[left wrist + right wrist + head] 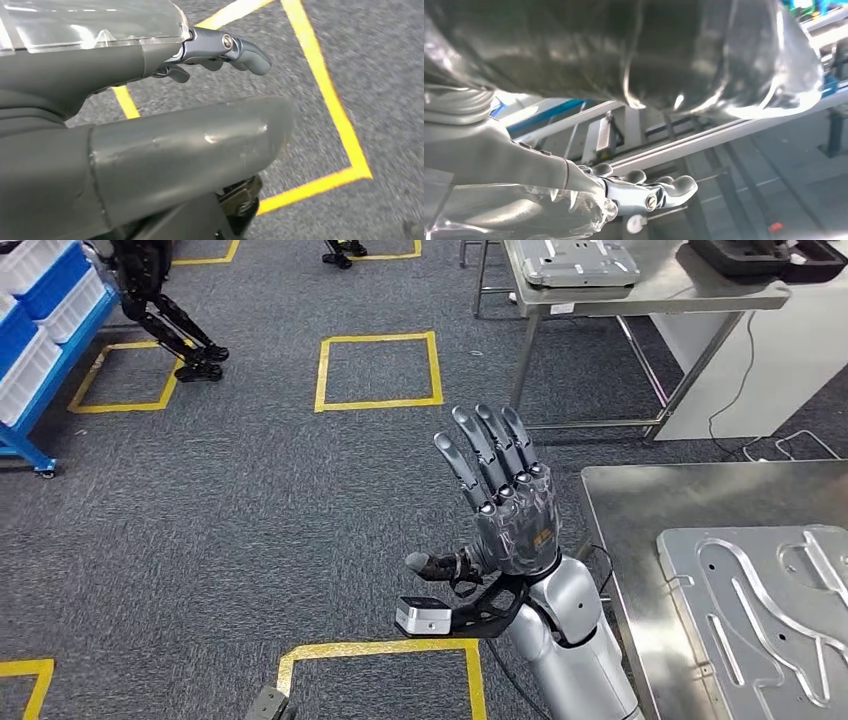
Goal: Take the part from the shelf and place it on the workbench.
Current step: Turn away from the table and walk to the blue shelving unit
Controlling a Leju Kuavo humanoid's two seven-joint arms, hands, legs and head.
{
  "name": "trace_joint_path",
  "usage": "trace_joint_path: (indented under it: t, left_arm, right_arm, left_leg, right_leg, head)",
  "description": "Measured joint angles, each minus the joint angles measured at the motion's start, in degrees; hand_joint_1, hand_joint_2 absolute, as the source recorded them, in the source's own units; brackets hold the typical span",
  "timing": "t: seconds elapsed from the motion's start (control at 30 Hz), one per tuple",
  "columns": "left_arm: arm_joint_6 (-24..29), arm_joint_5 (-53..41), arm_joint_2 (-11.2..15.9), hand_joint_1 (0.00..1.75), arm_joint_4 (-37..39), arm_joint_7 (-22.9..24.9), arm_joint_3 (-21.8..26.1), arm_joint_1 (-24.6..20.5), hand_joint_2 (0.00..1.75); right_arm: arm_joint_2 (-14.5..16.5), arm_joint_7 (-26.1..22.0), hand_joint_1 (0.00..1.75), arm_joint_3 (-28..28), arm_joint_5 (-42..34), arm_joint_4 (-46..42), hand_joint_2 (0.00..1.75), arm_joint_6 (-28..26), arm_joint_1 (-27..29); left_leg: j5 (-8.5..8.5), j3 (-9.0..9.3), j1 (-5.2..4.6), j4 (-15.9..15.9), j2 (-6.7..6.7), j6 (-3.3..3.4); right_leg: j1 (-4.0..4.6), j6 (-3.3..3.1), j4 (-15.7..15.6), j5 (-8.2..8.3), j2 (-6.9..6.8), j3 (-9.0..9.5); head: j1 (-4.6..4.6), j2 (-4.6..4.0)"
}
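My right hand (pixel 505 505) is raised over the carpet with its fingers spread and upright, holding nothing. It stands just left of the steel workbench (pixel 630 500). On that bench lies a flat grey metal plate (pixel 760 620) with curved cut-outs. In the right wrist view my right hand (pixel 574 175) shows its bent fingertips (pixel 674 187) with nothing in them. My left hand (pixel 190 145) hangs low above the floor, its fingers (pixel 245 50) slightly bent around nothing. The blue shelf (pixel 45 370) with white bins stands at the far left.
Yellow taped squares (pixel 378 370) mark the grey carpet. Another robot's dark legs (pixel 175 325) stand beside the shelf. A second steel table (pixel 640 295) carrying a grey plate (pixel 580 260) stands ahead on the right, with a white cabinet (pixel 780 360) and cables behind it.
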Motion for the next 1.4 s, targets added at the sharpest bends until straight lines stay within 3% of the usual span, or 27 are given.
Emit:
trace_joint_path:
  t: [0.03, 0.1, 0.17, 0.23, 0.3, 0.37, 0.43, 0.47, 0.5, 0.53, 0.6, 0.67, 0.73, 0.8, 0.87, 0.93, 0.97, 1.0, 1.03, 1.1, 1.17, 1.23, 1.27, 1.33, 1.4]
  left_arm:
    - [0.0, -0.1, 0.1, 0.0, 0.0, 0.1, 0.0, 0.1, 0.0]
    - [0.0, -0.3, 0.2, 0.0, 0.0, 0.4, 0.0, 0.2, 0.0]
    - [0.1, -0.4, 0.3, 0.0, 0.0, 0.5, 0.0, 0.3, 0.0]
    - [0.2, -0.4, 0.4, 0.0, 0.0, 0.6, 0.0, 0.5, 0.0]
    - [0.3, -0.5, 0.4, 0.0, 0.0, 0.7, 0.0, 0.5, 0.0]
    - [0.3, -0.6, 0.4, 0.0, 0.0, 0.7, 0.0, 0.3, 0.0]
    - [0.3, -0.7, 0.4, 0.0, 0.0, 0.8, 0.0, 0.2, 0.0]
    - [0.2, -0.8, 0.4, 0.0, 0.0, 0.8, 0.0, 0.3, 0.0]
    - [0.2, -0.8, 0.5, 0.0, 0.0, 0.8, 0.0, 0.3, 0.0]
    - [0.1, -0.9, 0.4, 0.0, 0.0, 0.8, 0.0, 0.3, 0.0]
    - [0.0, -1.0, 0.3, 0.0, 0.0, 0.8, -0.1, 0.2, 0.0]
    - [0.0, -1.1, 0.3, 0.0, 0.0, 0.8, -0.1, 0.1, 0.0]
    - [-0.1, -1.2, 0.3, 0.0, 0.0, 0.8, -0.1, 0.2, 0.0]
    - [-0.1, -1.2, 0.3, 0.0, 0.0, 0.8, -0.1, 0.3, 0.0]
    - [-0.2, -1.3, 0.4, 0.0, 0.0, 0.8, -0.2, 0.1, 0.0]
    - [-0.2, -1.5, 0.4, 0.0, 0.0, 0.9, -0.2, -0.1, 0.0]
    - [-0.2, -1.6, 0.4, 0.0, 0.0, 0.9, -0.3, -0.1, 0.0]
    - [-0.2, -1.7, 0.4, 0.0, 0.0, 0.9, -0.3, 0.0, 0.0]
    - [-0.2, -1.8, 0.4, 0.0, 0.0, 0.9, -0.4, 0.0, 0.0]
    - [-0.2, -1.9, 0.5, 0.0, 0.0, 0.9, -0.5, -0.1, 0.0]
    - [-0.3, -2.0, 0.5, 0.0, 0.0, 0.9, -0.5, -0.4, 0.0]
    - [-0.4, -2.1, 0.5, 0.0, 0.0, 0.9, -0.6, -0.4, 0.0]
    - [-0.4, -2.1, 0.5, 0.0, 0.0, 0.9, -0.6, -0.3, 0.0]
    - [-0.4, -2.1, 0.5, 0.0, 0.0, 1.0, -0.6, -0.4, 0.0]
    - [-0.5, -2.1, 0.5, 0.0, 0.0, 1.0, -0.6, -0.5, 0.0]
  right_arm:
    - [0.0, 0.0, 0.0, 0.0, 0.0, 0.0, 0.0, 0.0, 0.0]
    - [0.0, 0.0, 0.0, -0.2, 0.0, -0.1, 0.0, 0.0, 0.1]
    - [0.0, 0.0, 0.0, -0.4, 0.0, -0.2, 0.0, 0.0, 0.2]
    - [0.0, -0.1, 0.0, -0.5, 0.0, -0.3, 0.0, 0.0, 0.2]
    - [0.0, -0.1, 0.0, -0.5, 0.0, -0.4, 0.0, 0.0, 0.3]
    - [0.0, -0.1, 0.0, -0.7, 0.0, -0.5, 0.0, 0.0, 0.5]
    - [0.0, -0.1, 0.0, -0.9, 0.0, -0.5, 0.0, 0.0, 0.9]
    - [0.0, -0.1, 0.0, -0.9, 0.0, -0.5, 0.0, 0.0, 1.0]
    - [0.0, -0.1, 0.0, -0.9, 0.0, -0.5, 0.0, 0.0, 1.1]
    - [0.0, -0.1, 0.0, -0.9, 0.1, -0.5, 0.0, 0.0, 1.1]
    - [0.0, -0.1, 0.0, -0.9, 0.2, -0.5, 0.0, 0.0, 1.0]
    - [0.0, 0.0, 0.0, -1.0, 0.5, -0.5, 0.0, 0.0, 1.0]
    - [0.0, 0.1, 0.0, -1.0, 0.8, -0.5, 0.0, 0.0, 0.9]
    - [0.1, 0.2, 0.0, -1.0, 0.9, -0.5, 0.0, 0.0, 0.8]
    - [0.2, 0.3, 0.0, -1.0, 1.0, -0.5, 0.0, 0.0, 0.8]
    - [0.3, 0.4, 0.0, -1.1, 1.1, -0.6, 0.0, 0.0, 0.8]
    - [0.3, 0.5, 0.0, -1.1, 1.2, -0.6, 0.0, 0.0, 0.9]
    - [0.3, 0.6, 0.0, -1.1, 1.2, -0.6, 0.0, 0.0, 0.9]
    - [0.3, 0.7, 0.0, -1.1, 1.3, -0.6, 0.0, 0.0, 0.8]
    - [0.3, 0.9, 0.0, -1.1, 1.4, -0.6, 0.0, 0.0, 0.8]
    - [0.3, 1.0, 0.0, -1.1, 1.7, -0.6, 0.0, 0.0, 0.7]
    - [0.3, 1.1, 0.0, -1.1, 1.9, -0.7, 0.0, 0.0, 0.6]
    - [0.3, 1.2, 0.0, -1.1, 1.9, -0.7, 0.0, 0.0, 0.5]
    - [0.3, 1.3, 0.0, -1.1, 2.0, -0.7, 0.0, 0.0, 0.5]
    - [0.2, 1.4, 0.0, -1.2, 2.0, -0.8, 0.0, 0.0, 0.6]
  left_leg:
    - [1.89, 1.98, 0.1, -3.7, 0.73, -0.09]
    - [3.9, 5.34, -0.29, -10.0, 2.57, 0.3]
    - [3.75, 5.98, -0.76, -11.5, 2.96, 1.12]
    - [3.91, 5.9, -0.62, -11.7, 1.78, 1.91]
    - [4.1, 6.07, -0.4, -12.0, 0.71, 2.65]
    - [4.23, 6.07, -0.38, -12.1, -0.44, 3.14]
    - [4.26, 6.01, -0.51, -12.1, -1.78, 3.32]
    - [4.27, 6.02, -0.57, -12.1, -2.5, 3.35]
    - [4.28, 6.07, -0.62, -12.0, -3.28, 3.35]
    - [4.29, 6.17, -0.66, -12.0, -4.07, 3.33]
    - [4.35, 6.18, -0.7, -11.9, -5.49, 3.15]
    - [4.55, 5.77, -0.52, -11.9, -6.67, 2.54]
    - [4.84, 5.44, -0.31, -12.1, -7.83, 1.68]
    - [3.97, 4.76, -0.54, -10.8, -6.08, 1.1]
    - [0.91, 2.17, -0.69, -5.4, -2.4, 0.76]
    - [-2.05, -1.26, -0.46, 1.7, -0.75, 0.38]
    - [-2.27, -2.03, -0.33, 3.3, -0.47, 0.21]
    - [-1.43, -1.68, -0.22, 2.8, -0.24, 0.07]
    - [0.26, -0.18, -0.13, 0.1, 0.16, 0.0]
    - [3.39, 4.12, -0.35, -7.6, 2.49, 0.15]
    - [4.17, 6.21, -0.72, -11.7, 4.02, 0.83]
    - [3.97, 6.13, -0.81, -11.9, 3.09, 1.65]
    - [4.01, 6.15, -0.75, -12.0, 2.52, 2.0]
    - [4.21, 6.22, -0.6, -12.3, 1.34, 2.67]
    - [4.3, 6.17, -0.63, -12.3, 0.12, 3.08]
  right_leg:
    - [-0.05, 0.23, 0.3, -0.27, -0.65, 0.06]
    - [0.18, 0.89, 0.9, -0.89, -1.75, 0.05]
    - [0.59, 1.52, 1.1, -1.2, -2.62, 0.11]
    - [0.49, 2.11, 1.1, -1.51, -2.84, 0.41]
    - [0.09, 2.6, 3.3, -3.3, -0.33, -0.31]
    - [-0.04, 2.7, 9.8, -6.84, 2.55, -3.4]
    - [0.08, 2.63, 16.5, -9.05, 3.2, -6.93]
    - [0.13, 2.52, 17.3, -8.57, 3.29, -7.61]
    - [0.16, 2.31, 16.0, -6.97, 3.44, -7.19]
    - [0.21, 1.99, 12.6, -4.62, 4.0, -5.79]
    - [0.14, 1.2, 5.1, -1.1, 6.69, -2.49]
    - [0.18, 0.85, 1.9, -0.46, 8.38, -1.15]
    - [0.12, 0.78, 1.2, -0.35, 7.41, -0.87]
    - [-0.2, 0.42, 0.3, 0.02, 5.85, -0.25]
    - [-0.22, 0.1, -0.2, 0.18, 4.01, 0.15]
    - [-0.1, 0.02, -0.2, 0.08, 2.2, 0.15]
    - [-0.09, 0.04, -0.2, 0.0, 1.35, 0.15]
    - [-0.11, 0.12, -0.1, -0.1, 0.55, 0.19]
    - [-0.15, 0.26, -0.1, -0.24, -0.18, 0.27]
    - [-0.01, 0.76, 0.3, -0.72, -1.37, 0.45]
    - [0.41, 1.41, 0.6, -1.18, -2.32, 0.6]
    - [0.59, 1.99, 0.6, -1.46, -3.31, 0.89]
    - [0.49, 2.33, 0.7, -1.77, -3.1, 1.02]
    - [0.16, 2.79, 3.3, -3.79, -0.61, 0.05]
    - [0.1, 2.85, 10.2, -7.43, 2.3, -3.27]
  head:
    - [-0.01, 0.0]
    - [0.02, 0.0]
    - [0.1, 0.0]
    - [0.14, 0.0]
    - [0.14, 0.0]
    - [0.15, 0.0]
    - [0.15, 0.0]
    - [0.14, 0.0]
    - [0.15, 0.0]
    - [0.15, 0.0]
    - [0.15, 0.0]
    - [0.16, 0.0]
    - [0.17, 0.0]
    - [0.1, 0.0]
    - [0.01, 0.0]
    - [-0.03, 0.0]
    - [-0.04, 0.0]
    - [-0.04, 0.0]
    - [-0.04, 0.0]
    - [-0.06, 0.0]
    - [0.01, 0.0]
    - [0.08, 0.0]
    - [0.07, 0.0]
    - [0.07, 0.0]
    - [0.08, 0.0]
